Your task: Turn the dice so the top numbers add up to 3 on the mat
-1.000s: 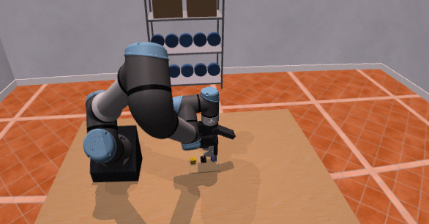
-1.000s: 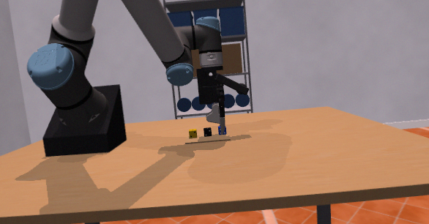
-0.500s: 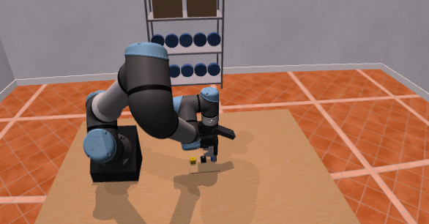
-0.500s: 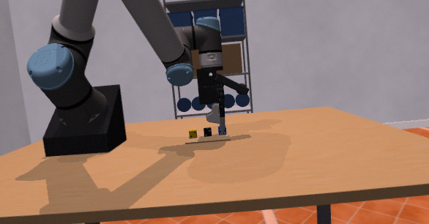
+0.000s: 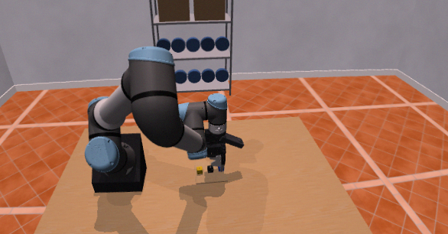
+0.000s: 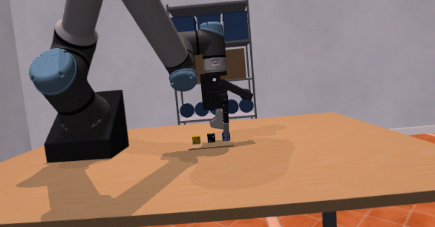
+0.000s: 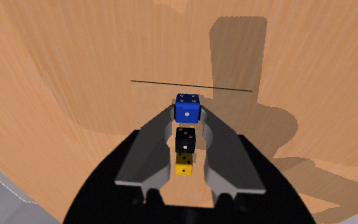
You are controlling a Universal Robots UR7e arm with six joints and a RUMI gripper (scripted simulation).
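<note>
My gripper (image 7: pixel 186 105) points straight down and is shut on the blue die (image 7: pixel 187 107), held between the fingertips low at the table top. I cannot tell whether the die touches the table. Its face toward the wrist camera shows one pip. The black die (image 7: pixel 185 140) and the yellow die (image 7: pixel 183 165) lie in a row behind it, between the fingers' line but free on the table. In the exterior view the yellow die (image 6: pixel 196 139), black die (image 6: pixel 211 137) and blue die (image 6: pixel 223 137) stand side by side. A thin dark line (image 7: pixel 190 86) marks the mat's edge just beyond the blue die.
The arm's black base (image 5: pixel 118 169) stands at the table's left. A shelf (image 5: pixel 191 35) with boxes and blue cylinders stands behind the table. The table (image 6: pixel 260 168) extends wide to the right and front.
</note>
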